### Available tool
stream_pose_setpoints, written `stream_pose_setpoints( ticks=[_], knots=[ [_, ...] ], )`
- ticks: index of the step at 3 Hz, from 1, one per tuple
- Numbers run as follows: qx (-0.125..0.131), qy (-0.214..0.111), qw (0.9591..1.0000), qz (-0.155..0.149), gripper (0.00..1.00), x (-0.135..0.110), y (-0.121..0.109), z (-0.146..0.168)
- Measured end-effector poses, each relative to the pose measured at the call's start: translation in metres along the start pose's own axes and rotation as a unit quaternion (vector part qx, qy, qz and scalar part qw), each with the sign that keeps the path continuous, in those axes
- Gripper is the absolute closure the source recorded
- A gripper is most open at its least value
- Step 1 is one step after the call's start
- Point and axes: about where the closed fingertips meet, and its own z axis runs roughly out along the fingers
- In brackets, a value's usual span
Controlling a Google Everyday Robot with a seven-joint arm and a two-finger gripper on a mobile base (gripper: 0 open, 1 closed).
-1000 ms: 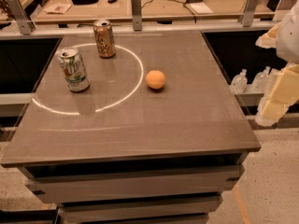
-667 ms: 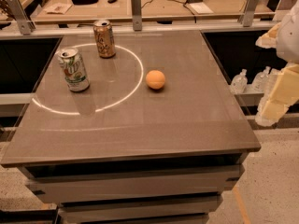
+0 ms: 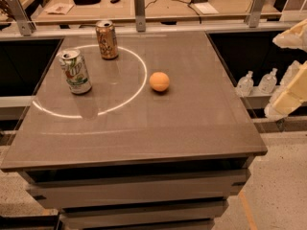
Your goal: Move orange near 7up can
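The orange (image 3: 159, 81) rests on the grey worktop (image 3: 168, 133) a little above the middle of the frame, just outside the right edge of a thin bright ring (image 3: 139, 87) of light on the surface. The 7up can (image 3: 76, 72) stands upright in the upper left, inside that ring and well apart from the orange. A brown-gold can (image 3: 106, 40) stands upright behind it, near the ring's far arc. Both cans show silver tops, and what they hold cannot be seen. The tool (image 3: 289, 96) appears as cream-coloured parts at the right edge of the frame, off the worktop and touching nothing; it is wide open. Just left of it, on a low ledge, stand what look like small clear bottles (image 3: 245, 84).
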Motion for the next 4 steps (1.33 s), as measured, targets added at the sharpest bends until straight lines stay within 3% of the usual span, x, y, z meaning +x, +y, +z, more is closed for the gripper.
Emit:
stream_pose_setpoints(
  ticks=[1,3,4],
  knots=[
    [-0.008,-0.072,0.9966,0.039,0.00,-0.001,-0.002,-0.001],
    [0.029,-0.186,0.9803,0.059,0.00,-0.007,0.017,0.006],
    [0.021,-0.220,0.9715,0.085,0.00,-0.003,0.027,0.025]
  ],
)
